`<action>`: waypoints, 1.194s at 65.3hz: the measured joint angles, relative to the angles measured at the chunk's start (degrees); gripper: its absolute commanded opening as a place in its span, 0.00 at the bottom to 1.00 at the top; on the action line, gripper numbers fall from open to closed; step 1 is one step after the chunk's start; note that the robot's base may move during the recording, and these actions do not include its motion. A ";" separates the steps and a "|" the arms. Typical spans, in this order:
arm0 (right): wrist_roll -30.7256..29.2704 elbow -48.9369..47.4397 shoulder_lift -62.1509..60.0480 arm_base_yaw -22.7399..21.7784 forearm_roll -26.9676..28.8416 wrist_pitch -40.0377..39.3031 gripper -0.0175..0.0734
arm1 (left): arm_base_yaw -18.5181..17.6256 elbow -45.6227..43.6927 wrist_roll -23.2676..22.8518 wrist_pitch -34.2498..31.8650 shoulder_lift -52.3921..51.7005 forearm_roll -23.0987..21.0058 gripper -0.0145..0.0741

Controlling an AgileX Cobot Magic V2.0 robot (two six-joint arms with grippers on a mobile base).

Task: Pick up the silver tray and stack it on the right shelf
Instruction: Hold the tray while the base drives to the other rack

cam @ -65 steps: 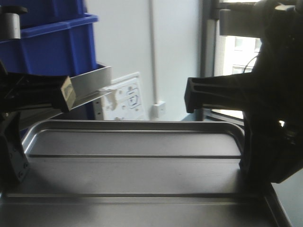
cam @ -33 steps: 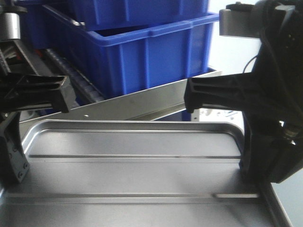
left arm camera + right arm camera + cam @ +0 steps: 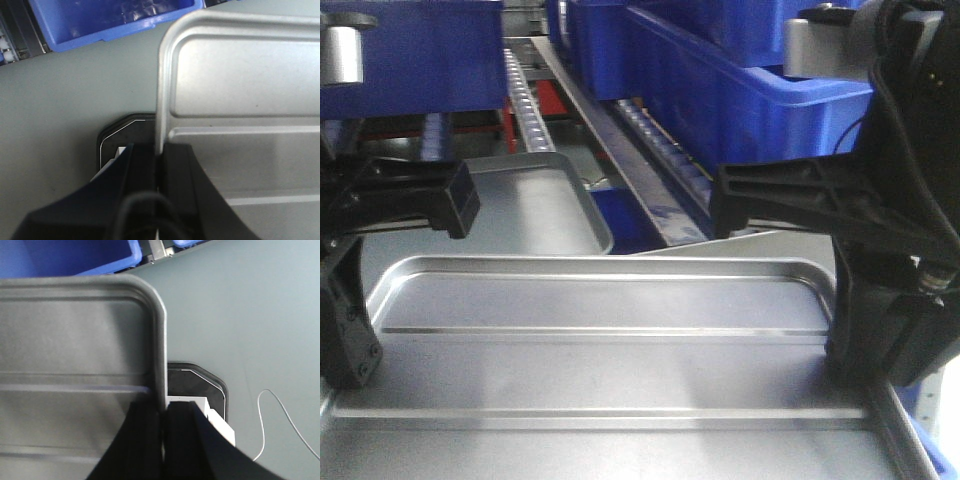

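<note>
Pinching rims of silver tray, left tool, right tool

The shallow rectangular silver metal tray is gleaming pale grey, two thin ridge lines striping its floor. The moulded plastic bins are showing deep blue (a rack post is peeking red). The left gripper and right gripper are looking matte black.

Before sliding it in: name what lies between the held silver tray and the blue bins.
Front view: a second shiny rectangular metal tray and slanted rails of small rollers lie between the shallow ridged silver tray and the blue plastic bins.
</note>
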 measured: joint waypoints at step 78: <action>0.00 0.00 0.00 0.00 0.00 0.00 0.26 | 0.00 0.00 0.00 0.11 0.00 0.00 0.05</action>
